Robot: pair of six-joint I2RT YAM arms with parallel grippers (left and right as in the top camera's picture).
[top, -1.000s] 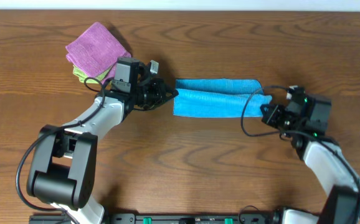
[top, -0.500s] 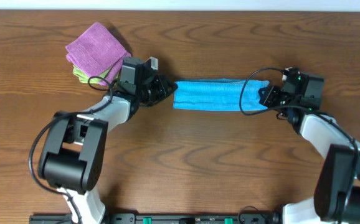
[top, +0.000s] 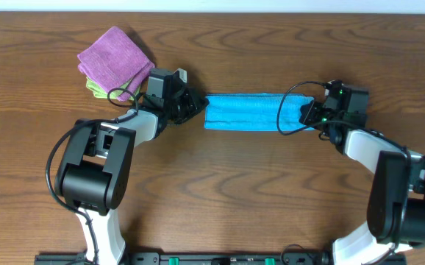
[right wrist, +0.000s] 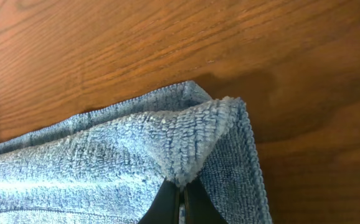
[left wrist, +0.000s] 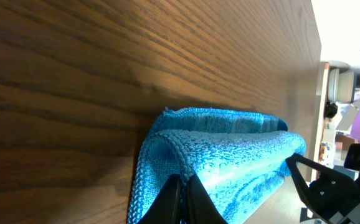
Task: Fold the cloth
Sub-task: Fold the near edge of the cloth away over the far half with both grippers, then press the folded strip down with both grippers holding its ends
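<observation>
Cloth corner (right wrist: 105, 168), right wrist view: pinched in the right gripper (right wrist: 180, 194), tips all but together, terry peaked up into them. Left wrist view: left gripper (left wrist: 181, 186) likewise closed, on a ridge of the other end.

Overhead: the cloth is a narrow blue strip, drawn out left to right between the two grippers, about mid-depth on the table (top: 220, 191).

Change: a second ago a near flap lay wider toward the robot, and both grippers sat nearer. Now both have carried their ends away from the robot, and the near edge lies over the far one.

Judgement: lengthwise fold about made; release and a crosswise fold remain.

No containers in view. Farther back, left: purple cloth (top: 113, 55) stacked on green cloth (top: 95, 88), close by the left wrist.
</observation>
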